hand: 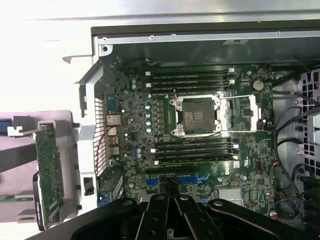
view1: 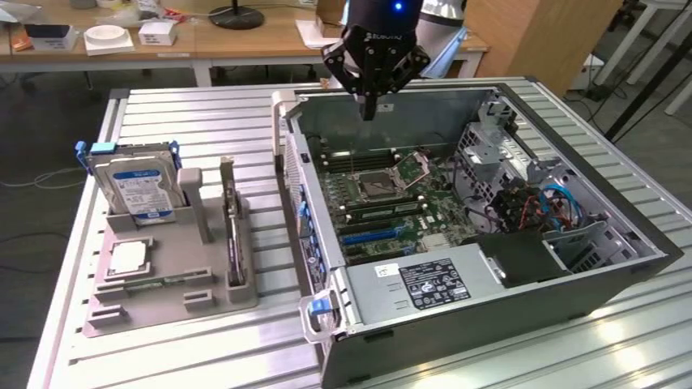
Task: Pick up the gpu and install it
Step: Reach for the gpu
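Hovering: black gripper above open grey computer case, jaws clenched, empty | dark-green flat gpu card standing edge-up in grey holder beside case, exterior view's left | long axis parallel to case wall

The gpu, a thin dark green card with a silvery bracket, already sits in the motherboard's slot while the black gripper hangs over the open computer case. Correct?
Not installed yet: the exterior view shows the gpu standing on edge in the grey holder beside the case. The gripper does hang over the case.
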Controlling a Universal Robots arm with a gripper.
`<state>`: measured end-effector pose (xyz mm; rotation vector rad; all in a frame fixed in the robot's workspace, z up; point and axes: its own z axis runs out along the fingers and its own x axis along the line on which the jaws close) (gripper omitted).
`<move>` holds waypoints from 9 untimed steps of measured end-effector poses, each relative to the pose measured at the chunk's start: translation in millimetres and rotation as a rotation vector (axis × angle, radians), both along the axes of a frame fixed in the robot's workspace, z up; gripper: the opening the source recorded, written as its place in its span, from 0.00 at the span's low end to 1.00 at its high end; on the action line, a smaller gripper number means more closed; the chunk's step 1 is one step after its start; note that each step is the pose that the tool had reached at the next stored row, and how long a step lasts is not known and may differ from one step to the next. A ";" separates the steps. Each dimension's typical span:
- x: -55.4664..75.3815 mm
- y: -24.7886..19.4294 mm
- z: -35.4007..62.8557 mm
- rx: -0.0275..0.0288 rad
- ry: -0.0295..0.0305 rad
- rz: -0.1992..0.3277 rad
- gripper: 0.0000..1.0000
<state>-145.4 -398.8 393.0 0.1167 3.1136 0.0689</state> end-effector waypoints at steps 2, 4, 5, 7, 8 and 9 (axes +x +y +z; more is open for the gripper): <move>-2.0 0.0 -0.1 0.0000 0.0000 0.000 0.11; -3.4 0.0 -0.2 0.0001 -0.0001 0.000 0.11; -4.1 0.0 -0.2 0.0000 0.0000 0.000 0.11; -5.3 0.0 -0.3 0.0000 0.0000 0.000 0.11; -6.0 0.0 -0.3 -0.0001 0.0000 0.000 0.11; -6.6 0.0 -0.4 0.0000 0.0000 0.000 0.11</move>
